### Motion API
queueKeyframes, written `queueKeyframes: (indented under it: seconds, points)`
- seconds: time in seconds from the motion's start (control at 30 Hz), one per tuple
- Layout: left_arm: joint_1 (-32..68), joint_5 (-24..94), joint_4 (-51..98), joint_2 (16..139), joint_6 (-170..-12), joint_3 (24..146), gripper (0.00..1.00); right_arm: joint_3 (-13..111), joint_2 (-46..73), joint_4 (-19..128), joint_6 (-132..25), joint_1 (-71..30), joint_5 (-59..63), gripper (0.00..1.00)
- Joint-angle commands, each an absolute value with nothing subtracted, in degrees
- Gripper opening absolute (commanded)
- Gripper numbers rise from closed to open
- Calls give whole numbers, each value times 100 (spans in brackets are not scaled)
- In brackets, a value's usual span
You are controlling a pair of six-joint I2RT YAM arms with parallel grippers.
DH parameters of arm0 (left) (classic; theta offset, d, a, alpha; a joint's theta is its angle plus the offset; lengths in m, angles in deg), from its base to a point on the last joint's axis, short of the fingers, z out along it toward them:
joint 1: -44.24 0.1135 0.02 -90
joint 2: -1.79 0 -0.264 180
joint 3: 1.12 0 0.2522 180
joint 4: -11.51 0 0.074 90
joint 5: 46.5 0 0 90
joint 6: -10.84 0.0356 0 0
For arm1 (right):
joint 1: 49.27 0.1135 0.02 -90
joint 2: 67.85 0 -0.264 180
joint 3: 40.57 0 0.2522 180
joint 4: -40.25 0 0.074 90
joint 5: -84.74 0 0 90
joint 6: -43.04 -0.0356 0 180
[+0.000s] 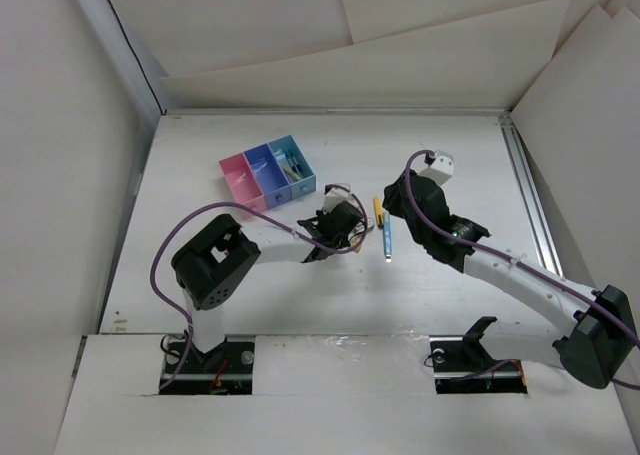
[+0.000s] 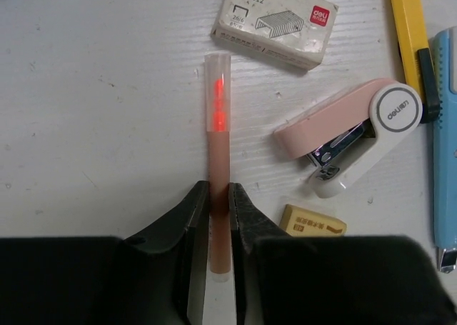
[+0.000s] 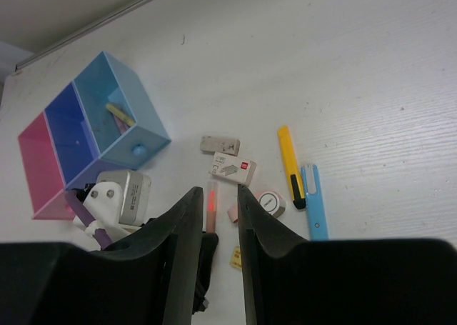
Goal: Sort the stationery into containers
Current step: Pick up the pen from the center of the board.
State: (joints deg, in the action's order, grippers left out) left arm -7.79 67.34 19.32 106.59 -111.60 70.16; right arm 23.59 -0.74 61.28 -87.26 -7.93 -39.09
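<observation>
Presently, the left gripper (image 2: 219,191) is clamped on the barrel of the reddish pen (image 2: 218,118), which lies on the table (image 2: 93,111) near a staple box (image 2: 275,23), a pink stapler (image 2: 350,136) and a tan eraser (image 2: 312,221). The right gripper (image 3: 221,196) hangs above them, its fingers narrowly parted and empty. The joined trays (image 3: 43,168) stand well apart from the pen, with a yellow item (image 3: 120,113) in the light blue tray (image 3: 146,136).
</observation>
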Motion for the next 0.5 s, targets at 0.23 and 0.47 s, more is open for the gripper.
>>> queueKeyframes:
  seconds: [0.23, 0.47]
  points:
    - [-88, 6268, 1799, 9040, -11316, 6995, 8, 2496, -211, 5938, -8687, -734, -3901, 32]
    - [1161, 5846, 1324, 8985, -11554, 7468, 10, 2496, -211, 5938, -8687, -734, -3901, 32]
